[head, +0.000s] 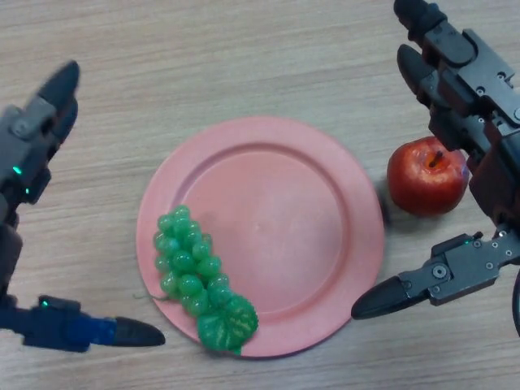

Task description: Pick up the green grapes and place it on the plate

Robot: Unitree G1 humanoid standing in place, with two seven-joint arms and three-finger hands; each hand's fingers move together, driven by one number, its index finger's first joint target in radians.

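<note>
A bunch of green grapes (197, 277) lies on the lower left part of a pink plate (292, 219) at the middle of the wooden table. My left hand (32, 138) is at the left edge, fingers straight and empty, its thumb (122, 331) low beside the plate's left rim. My right hand (463, 73) is at the right edge, fingers straight and empty, its thumb (406, 291) just past the plate's lower right rim. Neither hand touches the grapes.
A red apple (427, 176) stands on the table just right of the plate, below my right hand's fingers and above its thumb. The wooden table (244, 57) extends beyond the plate on all sides.
</note>
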